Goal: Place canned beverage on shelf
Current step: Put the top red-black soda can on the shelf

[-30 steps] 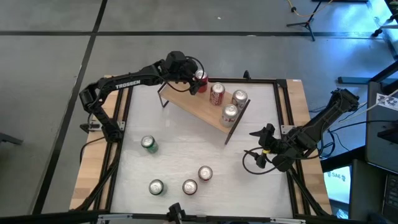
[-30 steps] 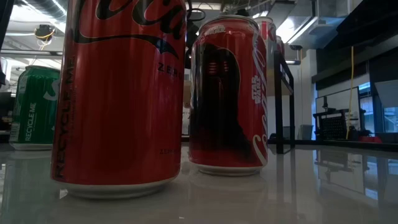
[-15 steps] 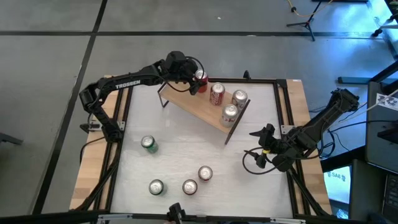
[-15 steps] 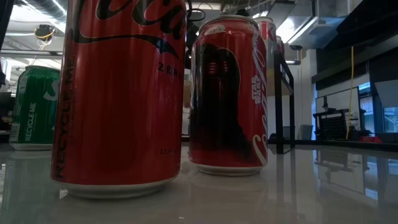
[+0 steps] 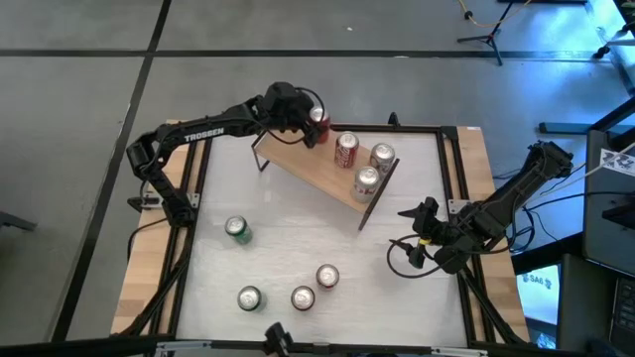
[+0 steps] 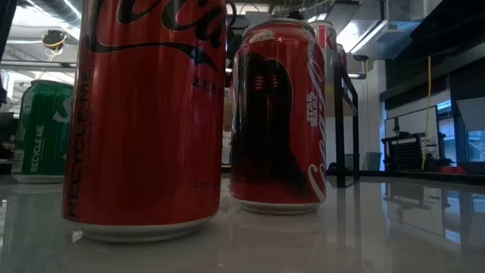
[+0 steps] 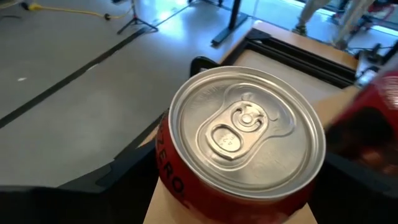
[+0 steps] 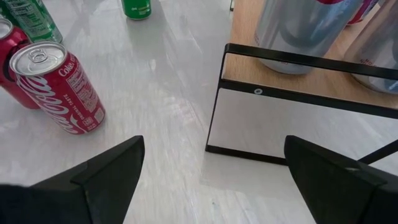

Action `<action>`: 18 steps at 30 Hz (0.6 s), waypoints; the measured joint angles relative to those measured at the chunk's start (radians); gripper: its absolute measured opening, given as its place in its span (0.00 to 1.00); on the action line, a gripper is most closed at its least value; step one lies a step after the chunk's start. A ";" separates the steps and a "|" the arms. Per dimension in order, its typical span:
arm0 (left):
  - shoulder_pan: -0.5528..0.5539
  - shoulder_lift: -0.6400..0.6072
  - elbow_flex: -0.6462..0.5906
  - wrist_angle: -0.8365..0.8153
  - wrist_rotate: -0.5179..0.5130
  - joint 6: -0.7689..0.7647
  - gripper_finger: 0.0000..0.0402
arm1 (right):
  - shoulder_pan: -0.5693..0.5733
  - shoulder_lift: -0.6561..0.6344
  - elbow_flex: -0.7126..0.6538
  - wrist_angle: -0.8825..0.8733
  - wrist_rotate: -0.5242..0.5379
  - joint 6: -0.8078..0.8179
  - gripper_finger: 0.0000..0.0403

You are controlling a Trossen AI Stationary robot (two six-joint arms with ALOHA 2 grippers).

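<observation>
The shelf, a light-wood board on black legs, stands slantwise at the table's far middle, with three cans on its right half. My left gripper is at the shelf's far-left end, shut on a red Zero can whose silver top shows in the high view. The board's edge shows just under the can; I cannot tell whether the can rests on it. My right gripper waits open and empty above the table, right of the shelf's right end. My left gripper holds the red can by its side wall just under the top rim, pinched between the two fingers, one on each side. The fingers come slanting down from the table's far left. The can is upright, top up.
Loose cans stand on the white table: a green one at the left and three near the front. From the right wrist, a red Coca-Cola can stands left of the shelf's black end frame. The low view is filled by two red cans.
My left gripper has shifted slightly toward the table's far-left with the red can, which stays upright at the shelf's far-left end.
</observation>
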 joint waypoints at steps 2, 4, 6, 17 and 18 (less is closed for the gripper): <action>0.000 0.000 0.000 0.001 0.019 0.001 0.84 | 0.000 0.000 0.000 0.000 -0.001 0.000 0.95; 0.000 0.000 0.000 0.000 0.036 0.001 0.84 | 0.000 0.000 0.000 0.000 -0.001 0.000 0.95; 0.000 0.000 0.000 0.001 0.044 0.001 0.84 | 0.000 0.000 0.000 0.000 -0.001 0.000 0.95; -0.009 0.000 0.000 0.005 0.080 0.029 0.84 | 0.000 0.000 0.000 0.000 0.000 0.000 0.95; -0.012 0.000 0.000 0.007 0.070 0.027 0.84 | 0.000 0.000 0.000 0.000 0.000 0.000 0.95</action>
